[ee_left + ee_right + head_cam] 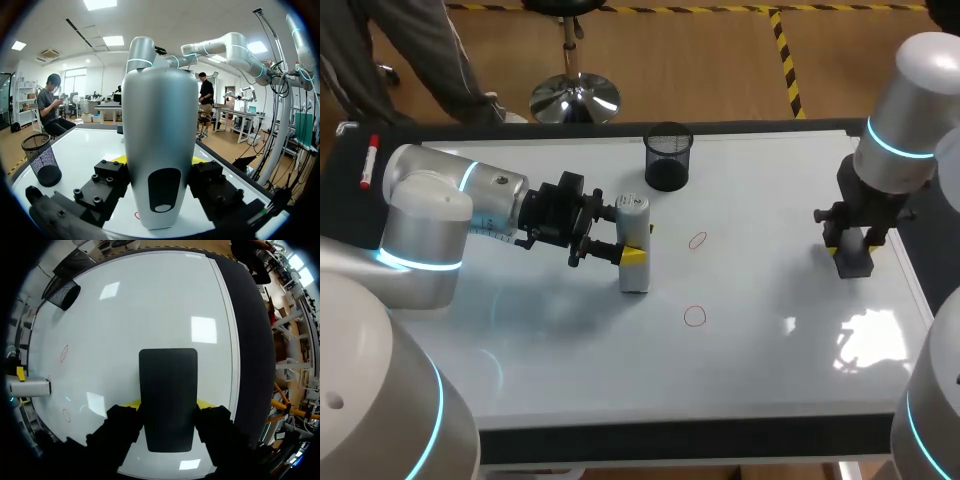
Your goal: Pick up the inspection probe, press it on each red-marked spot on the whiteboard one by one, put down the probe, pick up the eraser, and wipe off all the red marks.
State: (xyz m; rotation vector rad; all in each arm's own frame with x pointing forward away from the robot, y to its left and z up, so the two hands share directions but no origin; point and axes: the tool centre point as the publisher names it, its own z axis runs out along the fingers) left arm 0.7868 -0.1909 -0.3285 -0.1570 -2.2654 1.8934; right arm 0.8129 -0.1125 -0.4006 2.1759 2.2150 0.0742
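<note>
At the middle of the whiteboard [760,190] on the bench, the left pincer [638,244] is clenched on the upright white inspection probe [633,212], which stands just left of the far red mark [697,240] and the near red mark [694,316] — on neither. Well apart, by the board's right edge, the right pincer [850,250] grasps the dark eraser [854,264]. Likely trouble: a tilted press could skid the probe's base and smear a ring, and an eraser brought in early would wipe spots not yet probed — or crowd the left arm.

mesh cup [667,160]: black, upright, near table [670,440] far edge | marker [367,162]: red-capped, lying at left edge
</note>
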